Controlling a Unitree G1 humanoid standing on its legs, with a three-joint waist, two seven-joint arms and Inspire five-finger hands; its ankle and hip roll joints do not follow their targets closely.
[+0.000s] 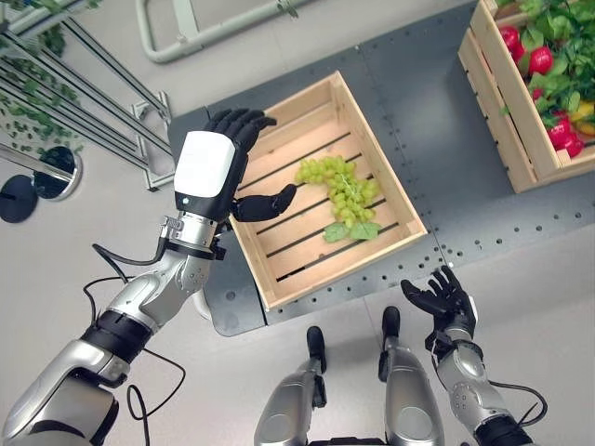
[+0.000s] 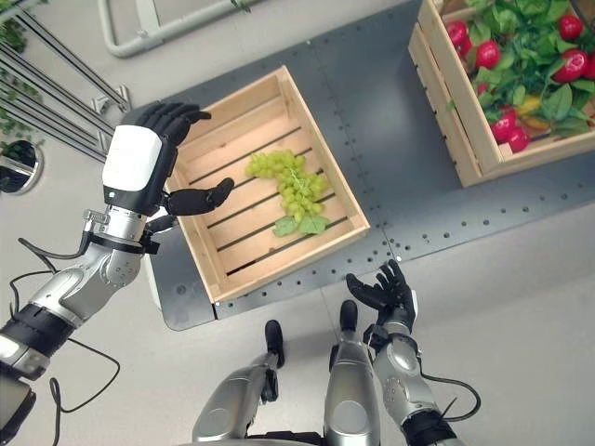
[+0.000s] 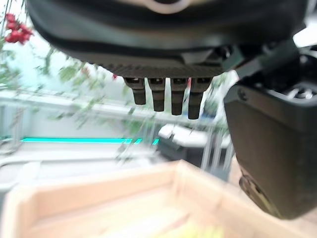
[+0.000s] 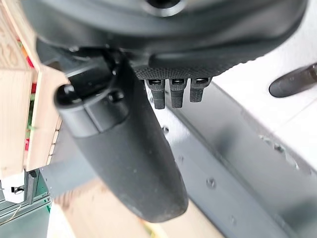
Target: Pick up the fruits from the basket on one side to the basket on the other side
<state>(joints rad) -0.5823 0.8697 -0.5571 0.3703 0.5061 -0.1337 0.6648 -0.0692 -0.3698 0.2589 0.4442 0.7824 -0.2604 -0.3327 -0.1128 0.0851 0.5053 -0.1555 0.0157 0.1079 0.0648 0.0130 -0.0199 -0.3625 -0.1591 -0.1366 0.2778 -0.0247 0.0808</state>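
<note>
I see the left hand (image 1: 209, 167), fingers spread, over the crate's (image 1: 279, 293) left rim; grapes (image 1: 342, 193) lie centre, just past its thumb. Right hand (image 1: 444, 299) relaxed, empty.

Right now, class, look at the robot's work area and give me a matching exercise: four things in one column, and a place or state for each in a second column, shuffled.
Things:
1. green grapes
2. red fruits
3. left hand
4. right hand

Places or states:
A. open, low at the platform's near edge, holding nothing
B. among green leaves in the full crate
C. lying on the slats of the near crate
D. open, over the near crate's left rim, thumb pointing toward the grapes

Pairs: 1-C, 2-B, 3-D, 4-A
</note>
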